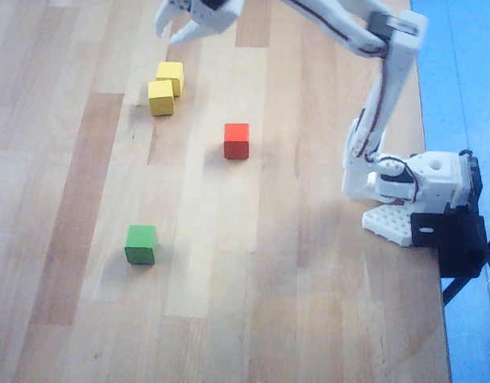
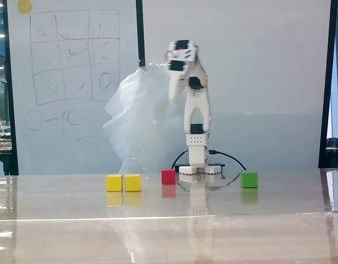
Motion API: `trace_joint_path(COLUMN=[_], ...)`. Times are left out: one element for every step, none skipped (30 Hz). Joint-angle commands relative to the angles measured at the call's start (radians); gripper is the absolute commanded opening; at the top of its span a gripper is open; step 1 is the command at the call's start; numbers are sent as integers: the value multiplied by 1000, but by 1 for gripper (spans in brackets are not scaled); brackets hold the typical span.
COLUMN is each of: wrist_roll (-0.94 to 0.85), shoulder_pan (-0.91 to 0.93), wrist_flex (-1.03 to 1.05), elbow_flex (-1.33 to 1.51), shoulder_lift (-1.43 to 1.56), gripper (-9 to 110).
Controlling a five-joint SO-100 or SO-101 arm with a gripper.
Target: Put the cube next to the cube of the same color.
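- My tool (image 1: pixel 171 30) is raised off the table (image 1: pixel 309 303), jaws apart, holding nothing.
- Cube (image 1: pixel 160 97) sits just below it, seemingly touching the other yellow cube (image 1: pixel 171 77): pairing looks done.
- Red cube (image 1: pixel 236 140) and green cube (image 1: pixel 140 243) lie farther off.

A classroom or lab — scribbled whiteboard (image 2: pixel 70 66) behind wooden table (image 1: pixel 253 319).

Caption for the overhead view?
Two yellow cubes touching, open gripper raised above them, red cube and green cube apart.

Two small yellow cubes (image 1: pixel 160 97) (image 1: pixel 171 76) touching, flat on the wooden table.
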Motion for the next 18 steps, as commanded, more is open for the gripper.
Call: trace_joint_path(wrist_roll=[83,78,72,61,49,35,21,6,-9,-23,-35,-48,-57,-66,-74,-80,-75,-74], shoulder_pan=[-127,-158,-186,-212,-230,-236,-236,-233,-230,-230,-230,-238,-238,-232,-230,-230,-230,-230], wrist_flex=[-261,-336,-402,-457,-515,-561,-598,-621,-630,-629,-623,-614,-603,-589,-571,-552,-529,-505], elbow_flex=[405,543,689,831,966,1091,1206,1302,1387,1463,1531,1592,1647,1697,1738,1767,1781,1781], shoulder_lift=[407,505,601,703,801,897,989,1078,1157,1233,1302,1361,1407,1442,1466,1488,1505,1516], gripper=[2,0,-1,-1,0,0,0,0,0,0,0,0,0,0,0,0,0,0])
